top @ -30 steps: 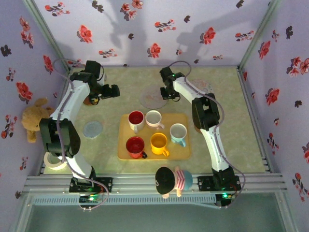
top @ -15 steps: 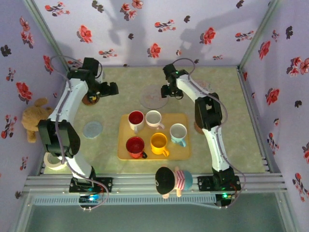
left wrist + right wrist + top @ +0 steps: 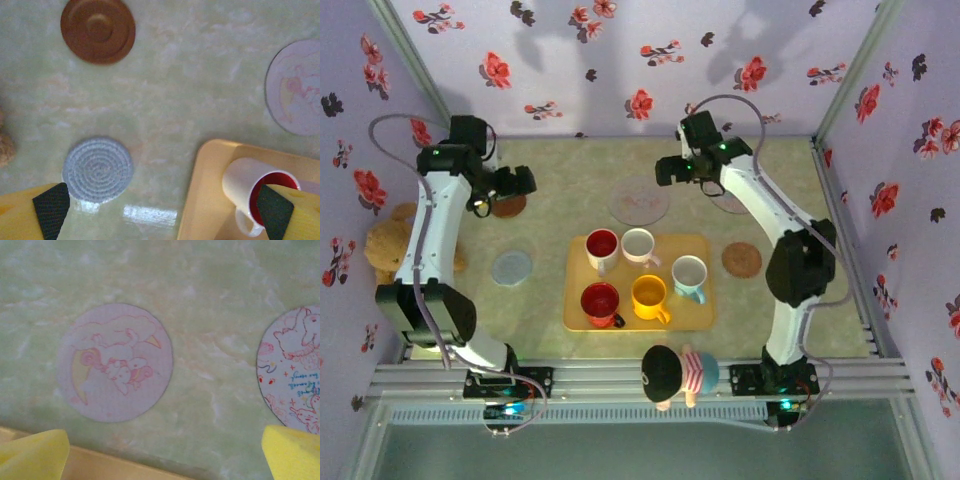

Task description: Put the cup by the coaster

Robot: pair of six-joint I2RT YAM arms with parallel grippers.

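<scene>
both pairs of jaws stand wide apart, released, with nothing between them. the left gripper (image 3: 517, 184) hangs over the far left of the table (image 3: 550, 160), beside a dark brown coaster (image 3: 508, 207). its wrist view looks down past a black-padded finger (image 3: 51, 210) onto marbled tabletop with coasters and a corner of the tray. the right gripper (image 3: 665, 170) hovers near the back wall, just beyond the pale moon-and-bear coaster (image 3: 639, 202). in its wrist view that coaster lies apart from a second printed coaster (image 3: 295, 372) that runs off the right edge.

open tabletop lies between the grey woven coaster (image 3: 511, 267) and the left edge of the yellow tray (image 3: 702, 316), and more along the right side. there a lighter brown coaster (image 3: 741, 260) sits near the tray's right edge. only a narrow strip separates the tray's far edge from the moon-and-bear coaster. a teddy bear (image 3: 385, 245) leans at the left wall, and a striped doll (image 3: 675, 375) lies on the near rail in front of the tray.

five cups stand upright on the tray, none beside a coaster. the white cup with a red inside (image 3: 601, 248) and a plain white cup (image 3: 640, 245) are at the back. the pale blue cup (image 3: 689, 275) is on the right. the red cup (image 3: 601, 301) and the yellow cup (image 3: 650, 296) are in front. in the left wrist view the red-lined cup's handle points toward the near side, and its rim is partly hidden behind the right finger.
</scene>
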